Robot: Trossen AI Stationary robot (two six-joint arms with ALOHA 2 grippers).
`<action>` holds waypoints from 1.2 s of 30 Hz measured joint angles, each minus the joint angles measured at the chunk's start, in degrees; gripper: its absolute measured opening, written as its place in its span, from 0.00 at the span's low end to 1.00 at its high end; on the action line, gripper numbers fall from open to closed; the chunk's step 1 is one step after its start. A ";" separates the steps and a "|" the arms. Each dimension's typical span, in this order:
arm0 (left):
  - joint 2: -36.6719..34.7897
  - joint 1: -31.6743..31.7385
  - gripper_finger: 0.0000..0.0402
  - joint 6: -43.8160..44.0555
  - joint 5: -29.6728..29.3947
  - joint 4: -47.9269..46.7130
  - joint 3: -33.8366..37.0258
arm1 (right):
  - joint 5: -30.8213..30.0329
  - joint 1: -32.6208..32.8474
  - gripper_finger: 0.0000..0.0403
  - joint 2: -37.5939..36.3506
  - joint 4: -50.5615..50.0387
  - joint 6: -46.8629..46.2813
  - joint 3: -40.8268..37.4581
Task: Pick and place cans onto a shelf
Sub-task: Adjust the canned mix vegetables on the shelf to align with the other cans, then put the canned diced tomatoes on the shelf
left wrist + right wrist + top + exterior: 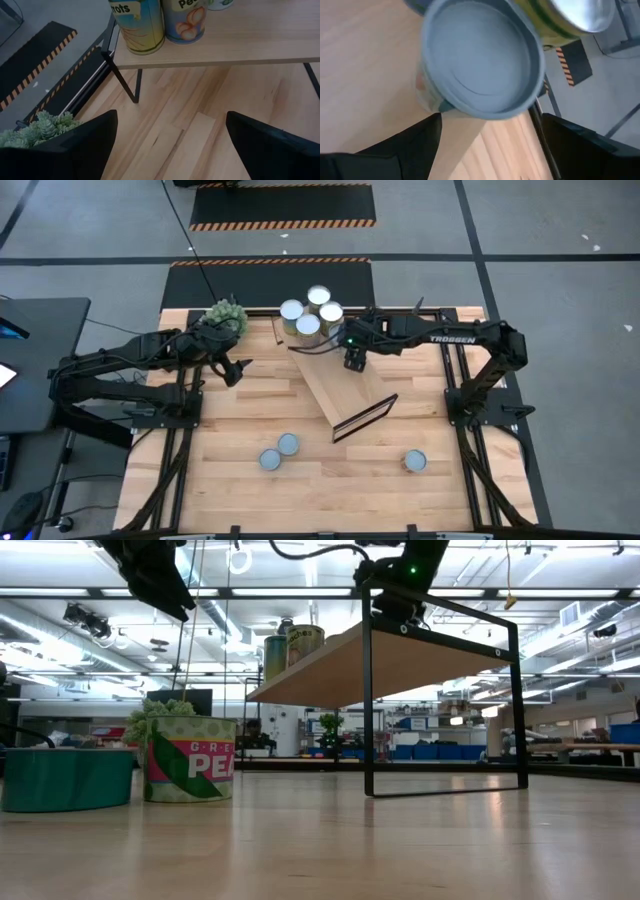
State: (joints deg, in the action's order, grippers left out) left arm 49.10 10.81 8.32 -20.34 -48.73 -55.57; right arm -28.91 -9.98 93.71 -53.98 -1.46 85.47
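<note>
At the far end of the light-wood plank shelf (340,385), five small metal cans with pale silvery round tops (309,313) stand bunched together, touching or nearly touching. The shelf is a long rectangular board on a thin dark frame, lying at a slant across the middle of the wooden tabletop (240,480); its dark-edged end points toward the near side. In the low view two of these cans (292,648) show upright on the raised board.

The right gripper (354,361) hangs above the shelf, just beside the cluster of cans. Its dark fingers (415,137) stand partly spread and pinch nothing; its wrist camera looks down on the grey lid of one can (482,60) just ahead of them, with another can behind it.

The left gripper (236,370) is over bare table to the left of the shelf, near a green spiky plant ball (226,315) at the far left edge. Its fingers (80,147) are spread wide with only tabletop between them.

Three more cans sit on the near part of the table: a pair touching (279,452) toward the left and a single one (415,461) toward the right, well apart from the shelf.
</note>
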 joint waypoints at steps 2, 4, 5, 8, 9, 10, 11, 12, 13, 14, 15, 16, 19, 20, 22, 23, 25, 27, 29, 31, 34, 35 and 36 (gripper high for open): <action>0.00 0.02 0.94 0.00 0.00 0.00 0.00 | -0.09 -0.43 0.86 0.00 -0.04 0.06 0.00; 0.00 0.00 0.94 0.00 0.00 0.00 0.00 | 0.07 -0.65 0.86 0.00 -0.04 0.13 0.00; 0.00 0.00 0.94 0.00 0.00 0.00 0.00 | 0.40 -0.68 0.86 0.00 -0.05 0.26 0.00; 0.01 0.02 0.94 0.16 0.00 -0.01 0.00 | 1.85 -0.68 0.86 -0.14 -0.24 0.64 0.00; 0.00 0.00 0.94 0.29 0.01 -0.02 0.00 | 2.09 -0.56 0.86 -0.27 -0.50 0.76 0.00; 0.00 0.01 0.94 0.54 0.17 -0.03 0.00 | 2.27 -0.36 0.86 -0.38 -0.63 0.75 0.03; 0.00 0.01 0.94 0.79 0.94 -0.02 0.00 | 2.46 -0.19 0.86 -0.56 -1.38 0.61 0.35; 0.00 0.02 0.94 1.09 2.30 -0.03 0.00 | 2.61 -0.01 0.86 -0.67 -2.49 0.40 0.77; 0.00 0.02 0.94 1.35 4.19 -0.06 0.00 | 2.64 0.15 0.86 -0.75 -3.49 0.13 1.32; 0.00 0.02 0.94 1.55 6.65 -0.16 0.00 | 2.63 0.28 0.86 -0.80 -4.42 -0.21 2.01; 0.00 0.00 0.94 1.87 9.58 -0.55 0.00 | 2.64 0.41 0.86 -0.91 -5.76 -0.47 2.78; 0.00 -0.10 0.94 2.36 12.73 -1.18 0.00 | 2.62 0.49 0.86 -1.04 -7.25 -0.88 3.56; 0.02 -0.75 0.94 3.44 18.32 -3.14 0.00 | 1.93 0.80 0.86 -1.31 -11.29 -2.94 6.45; 0.00 -1.12 0.94 3.84 18.49 -3.99 0.00 | 1.97 0.88 0.86 -1.56 -12.96 -3.83 7.09; 0.02 -1.75 0.94 4.15 18.49 -4.63 0.00 | 2.02 1.28 0.86 -2.27 -14.88 -6.88 7.99; 0.02 -1.94 0.94 4.16 18.49 -4.81 0.00 | 2.04 1.53 0.86 -2.85 -15.99 -8.76 8.00; 0.00 -2.40 0.94 4.64 18.41 -4.54 0.00 | 2.30 2.54 0.86 -4.45 -18.17 -12.86 8.00; 0.02 -2.82 0.94 5.90 18.07 -4.22 0.00 | 2.39 4.08 0.86 -6.01 -20.23 -16.87 8.04; 0.07 -3.06 0.94 6.48 17.82 -3.57 0.00 | 2.31 6.08 0.86 -7.59 -21.81 -20.68 8.04; 0.11 -3.04 0.94 7.05 17.57 -3.03 0.00 | 0.91 8.32 0.86 -9.31 -22.91 -24.67 8.04; 0.11 -3.04 0.94 7.53 16.32 -1.73 0.00 | -1.41 12.12 0.86 -11.89 -24.63 -30.85 8.04; 0.11 -3.04 0.94 7.82 15.79 -1.14 0.00 | -1.96 13.37 0.86 -12.59 -25.17 -32.78 8.04; 0.13 -3.04 0.94 8.26 15.24 -0.43 0.00 | -2.48 14.56 0.86 -13.24 -25.69 -34.53 8.04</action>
State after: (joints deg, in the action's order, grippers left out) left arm 49.23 7.77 16.57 -5.10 -49.16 -55.57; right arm -31.39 4.59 80.47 -79.66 -35.99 93.51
